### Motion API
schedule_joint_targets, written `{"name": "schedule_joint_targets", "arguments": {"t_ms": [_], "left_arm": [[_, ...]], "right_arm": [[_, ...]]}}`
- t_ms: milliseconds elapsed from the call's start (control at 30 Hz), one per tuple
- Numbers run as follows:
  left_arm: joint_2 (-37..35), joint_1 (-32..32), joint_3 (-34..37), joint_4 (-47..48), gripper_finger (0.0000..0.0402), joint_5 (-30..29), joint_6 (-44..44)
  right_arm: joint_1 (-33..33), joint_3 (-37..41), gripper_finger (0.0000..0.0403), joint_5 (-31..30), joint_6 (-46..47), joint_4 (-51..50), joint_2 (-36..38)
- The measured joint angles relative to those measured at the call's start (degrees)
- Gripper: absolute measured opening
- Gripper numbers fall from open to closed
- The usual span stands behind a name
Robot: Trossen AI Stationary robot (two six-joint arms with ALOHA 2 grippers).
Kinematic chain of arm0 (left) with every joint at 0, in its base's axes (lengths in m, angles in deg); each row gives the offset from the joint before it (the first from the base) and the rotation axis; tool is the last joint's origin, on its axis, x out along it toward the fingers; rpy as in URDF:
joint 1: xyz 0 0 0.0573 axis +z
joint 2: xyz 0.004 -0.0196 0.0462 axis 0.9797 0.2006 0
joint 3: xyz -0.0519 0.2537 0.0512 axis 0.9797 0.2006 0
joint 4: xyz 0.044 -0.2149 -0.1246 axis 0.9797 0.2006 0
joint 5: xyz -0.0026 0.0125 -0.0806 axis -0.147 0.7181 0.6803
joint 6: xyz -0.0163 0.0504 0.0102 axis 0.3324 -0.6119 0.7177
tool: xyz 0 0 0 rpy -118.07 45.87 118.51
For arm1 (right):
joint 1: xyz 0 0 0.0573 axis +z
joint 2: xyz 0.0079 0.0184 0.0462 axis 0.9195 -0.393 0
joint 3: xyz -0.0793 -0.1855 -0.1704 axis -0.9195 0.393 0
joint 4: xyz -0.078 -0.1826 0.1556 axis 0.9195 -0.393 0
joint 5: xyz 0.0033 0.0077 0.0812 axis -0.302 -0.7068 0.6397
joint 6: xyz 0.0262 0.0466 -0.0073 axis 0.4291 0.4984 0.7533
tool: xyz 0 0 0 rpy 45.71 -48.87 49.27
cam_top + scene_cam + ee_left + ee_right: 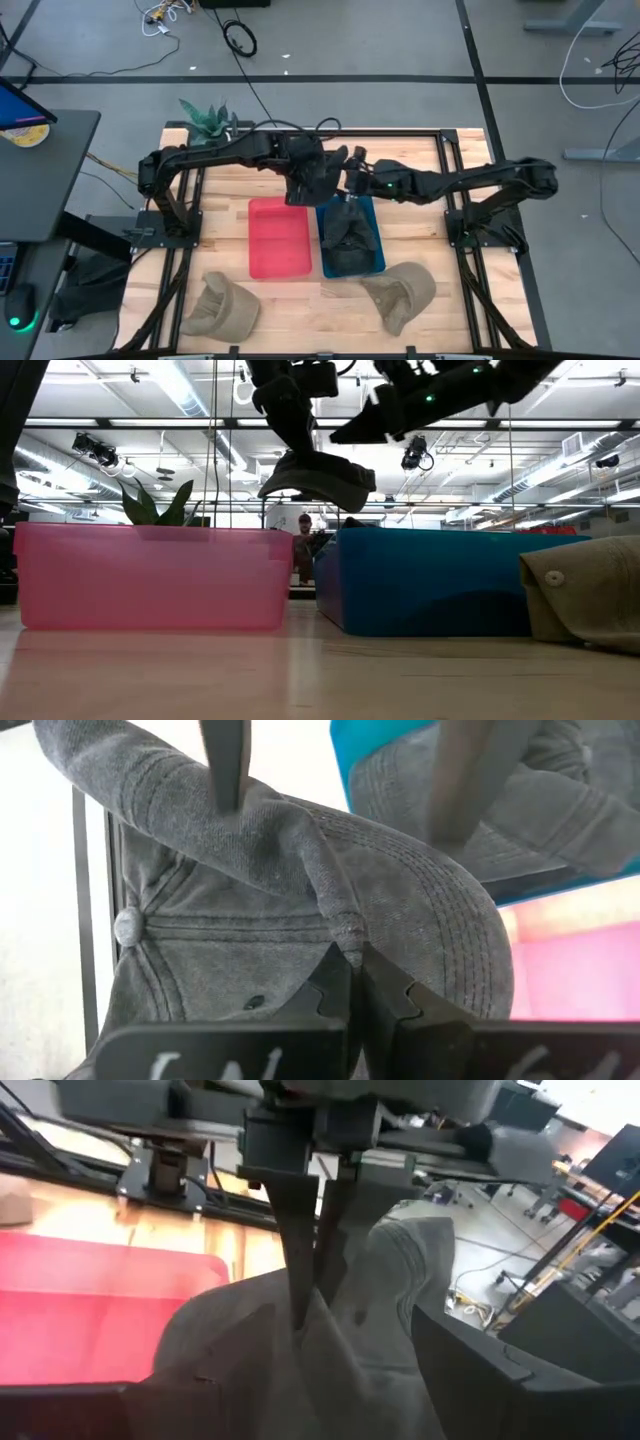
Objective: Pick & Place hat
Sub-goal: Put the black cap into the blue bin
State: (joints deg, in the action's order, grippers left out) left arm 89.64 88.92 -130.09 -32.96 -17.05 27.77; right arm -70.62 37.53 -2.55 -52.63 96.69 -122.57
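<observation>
My left gripper (318, 188) is shut on a dark grey hat (320, 478), which hangs high above the gap between the red bin (278, 262) and the blue bin (372, 262). A second dark hat (348, 235) lies inside the blue bin. My right gripper (350, 183) comes in level from the table's right. It is open, with one finger (225, 765) on each side of the held hat (400, 1280). Two tan hats (222, 305) (400, 293) lie on the table near its front edge. My left gripper pinches a raised fold of the hat's crown cloth (343, 925) between its two fingers, close to the stitched brim. The fingers (305, 1250) come from above, slanting down. The hat hangs below them, clear of both bins, its brim about level. My right gripper's open fingers flank the hat; I cannot tell whether they touch it.
A potted plant (207, 120) stands at the table's far left corner. A black desk with a monitor (25, 120) stands beyond the left edge. Bare wood shows between the tan hats and in front of the bins.
</observation>
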Motion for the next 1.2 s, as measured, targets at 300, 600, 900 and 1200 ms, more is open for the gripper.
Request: {"name": "schedule_joint_targets", "arguments": {"t_ms": [300, 600, 900, 1200], "left_arm": [[0.0, -1.1, 0.0, 0.0, 0.0003, 0.0, 0.1], [0.0, -1.1, 0.1, -0.1, 0.0003, 0.0, 0.0], [0.0, -1.1, 0.1, 0.0, 0.0006, 0.5, -0.3], [0.1, -1.1, 0.1, -0.5, 0.0063, 0.4, 1.7]], "right_arm": [[-1.1, -4.9, 0.0226, 1.3, 4.2, -8.5, -5.6], [-1.1, -4.9, 0.0128, 2.5, 6.8, -8.6, -5.7], [-1.1, -4.9, 0.0012, 4.6, 6.1, -8.3, -5.7], [-1.1, -4.9, 0.0004, 4.8, 6.4, -9.5, -5.7]]}}
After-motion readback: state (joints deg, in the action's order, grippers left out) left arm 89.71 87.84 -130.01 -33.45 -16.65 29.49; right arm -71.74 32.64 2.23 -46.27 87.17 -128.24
